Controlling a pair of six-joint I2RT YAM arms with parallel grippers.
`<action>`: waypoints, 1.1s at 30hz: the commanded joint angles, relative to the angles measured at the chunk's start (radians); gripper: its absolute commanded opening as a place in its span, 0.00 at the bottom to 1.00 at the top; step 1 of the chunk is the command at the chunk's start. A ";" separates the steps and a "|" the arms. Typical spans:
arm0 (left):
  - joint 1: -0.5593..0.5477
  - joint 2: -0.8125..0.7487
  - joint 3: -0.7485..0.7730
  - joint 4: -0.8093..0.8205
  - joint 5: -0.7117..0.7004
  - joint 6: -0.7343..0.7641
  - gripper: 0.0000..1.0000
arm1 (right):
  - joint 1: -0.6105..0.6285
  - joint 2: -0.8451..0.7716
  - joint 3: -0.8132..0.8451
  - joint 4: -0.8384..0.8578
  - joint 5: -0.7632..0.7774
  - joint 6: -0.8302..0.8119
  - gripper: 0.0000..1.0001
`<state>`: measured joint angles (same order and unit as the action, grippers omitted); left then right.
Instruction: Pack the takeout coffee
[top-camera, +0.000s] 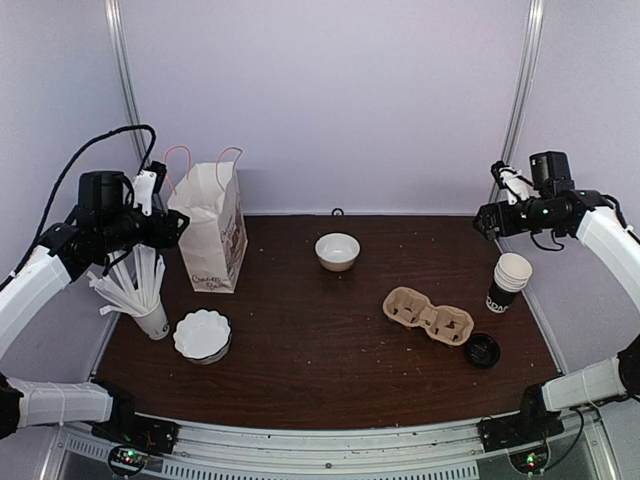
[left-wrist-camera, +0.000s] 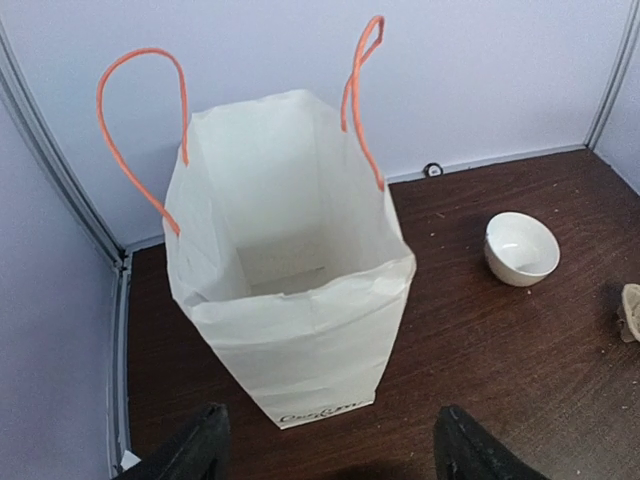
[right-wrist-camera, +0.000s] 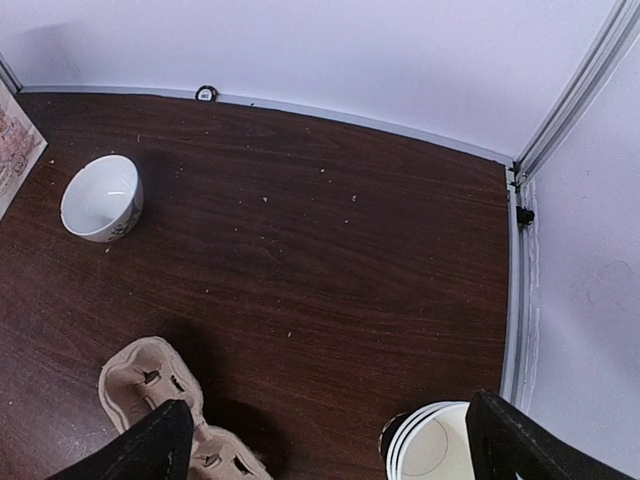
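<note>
Hanging spread wide, right tool above stacked cups, black lid well apart, just beside carrier.

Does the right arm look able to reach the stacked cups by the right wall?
Probably yes: the right gripper hangs open above the stacked cups, nothing between them; the cup carrier sits off to the side.

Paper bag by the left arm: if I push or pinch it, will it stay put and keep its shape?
Probably not stay put: the paper bag looks empty inside and stands tall on a narrow base, so a push likely slides or tips it. Its thin creased walls would likely buckle under a pinch.
</note>
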<state>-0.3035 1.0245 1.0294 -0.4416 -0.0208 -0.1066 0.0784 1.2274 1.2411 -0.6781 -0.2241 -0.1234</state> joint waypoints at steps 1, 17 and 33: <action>-0.009 -0.021 0.030 0.094 0.144 0.017 0.73 | -0.013 -0.042 0.016 -0.020 -0.091 -0.080 0.99; -0.433 0.317 0.268 -0.053 0.252 0.074 0.68 | -0.017 0.078 0.230 -0.354 0.022 -0.319 0.68; -0.485 0.397 0.182 -0.047 0.312 0.066 0.68 | -0.051 0.341 0.245 -0.553 0.298 -0.327 0.49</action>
<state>-0.7830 1.4433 1.2205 -0.5095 0.2672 -0.0467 0.0456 1.5249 1.4685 -1.1702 0.0444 -0.4492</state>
